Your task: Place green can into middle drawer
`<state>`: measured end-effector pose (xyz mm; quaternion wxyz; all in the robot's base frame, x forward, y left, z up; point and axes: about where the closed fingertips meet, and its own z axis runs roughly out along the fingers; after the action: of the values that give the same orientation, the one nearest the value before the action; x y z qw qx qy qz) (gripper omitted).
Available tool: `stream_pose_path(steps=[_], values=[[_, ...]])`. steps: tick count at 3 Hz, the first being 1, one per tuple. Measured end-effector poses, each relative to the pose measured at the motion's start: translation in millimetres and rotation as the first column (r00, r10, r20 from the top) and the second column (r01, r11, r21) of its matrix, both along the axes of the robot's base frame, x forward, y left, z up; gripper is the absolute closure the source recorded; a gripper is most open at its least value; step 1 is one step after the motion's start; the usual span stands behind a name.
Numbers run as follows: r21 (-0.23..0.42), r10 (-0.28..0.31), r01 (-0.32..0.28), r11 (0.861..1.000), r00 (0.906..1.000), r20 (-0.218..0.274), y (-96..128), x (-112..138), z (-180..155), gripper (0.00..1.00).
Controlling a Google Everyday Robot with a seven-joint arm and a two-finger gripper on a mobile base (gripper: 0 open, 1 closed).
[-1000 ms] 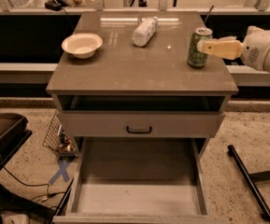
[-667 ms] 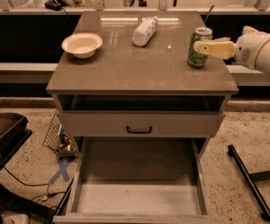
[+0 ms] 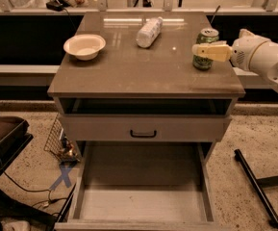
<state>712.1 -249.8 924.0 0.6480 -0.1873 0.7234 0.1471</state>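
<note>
1. Cabinet [image 3: 143, 76], grey and flat-topped, was pictured filling the middle of the camera view, with a closed drawer front [image 3: 143, 128] and its black handle set just below the top.
2. Below that, the middle drawer [image 3: 143, 203] was shown pulled well out toward the camera, its pale floor and low side walls in plain sight.
3. A white bowl [image 3: 84, 46] was left at the left of the cabinet top and a white plastic bottle [image 3: 148, 32] was laid on its side near the back edge, both well apart from the work in hand.
4. The green can [image 3: 202, 63] was found upright near the right edge of the cabinet top, not yet in the drawer. It was judged to be light and stiff enough for a modest squeeze, yet easily dented if empty and smooth enough to slip. A hold around the middle of its round wall, below the silver top, was thought best.
5. The gripper [image 3: 199, 48] was seen reaching in from the right at the can's mid-height and laid across its front. It was open, not clenched on the can. Compared with a second earlier, the gripper had been advanced leftward, farther across the can, while the can was left standing on the same spot.
</note>
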Motion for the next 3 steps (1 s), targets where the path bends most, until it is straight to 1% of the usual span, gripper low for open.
stream_pose_path(steps=[1,2,3], values=[[0.023,0.026,-0.026,0.999,0.9996,-0.012,18.3,14.1,-17.1,0.01],[0.032,0.042,-0.041,0.999,0.9990,-0.013,28.7,23.2,-25.2,0.23],[0.033,0.046,-0.045,0.998,0.9989,-0.013,31.4,23.8,-25.5,0.46]])
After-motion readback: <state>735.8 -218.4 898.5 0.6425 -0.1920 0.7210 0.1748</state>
